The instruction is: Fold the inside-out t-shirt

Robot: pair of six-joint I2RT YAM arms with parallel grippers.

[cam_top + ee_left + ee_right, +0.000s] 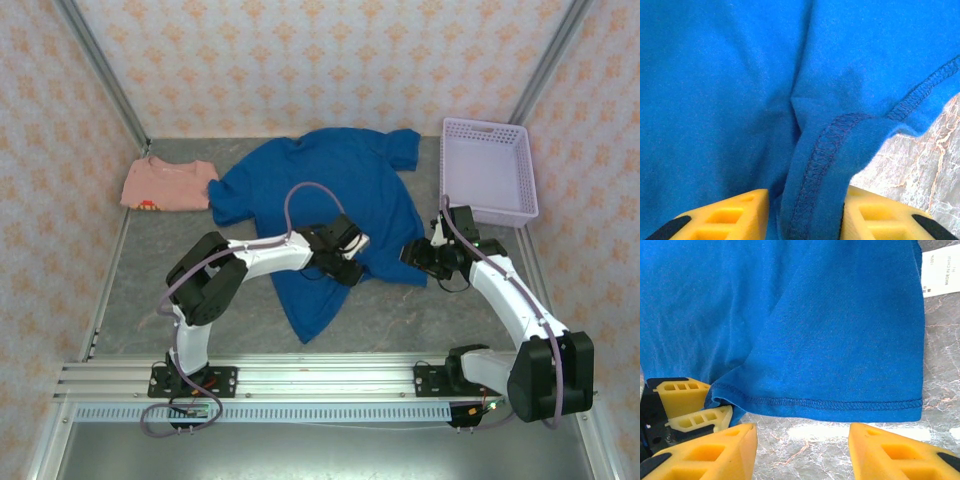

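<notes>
the left gripper [805, 205] has the blue t-shirt [715, 100] between its fingers [730, 220] but hasn't closed on it yet. the right gripper [802, 440] is open, the shirt's edge just in front of it.

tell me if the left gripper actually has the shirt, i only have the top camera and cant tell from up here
Observer: Not yet. In the left wrist view, a fold of the inside-out t-shirt with its stitched hem fills the gap between the left gripper fingers, but they haven't closed on it.
Operator: and the right one, holding anything
Observer: No. The right gripper is open over bare table, and the hem lies just ahead of its fingertips.
Operator: is it really inside out
Observer: It looks so. A white care label lies exposed at the shirt's edge.
</notes>
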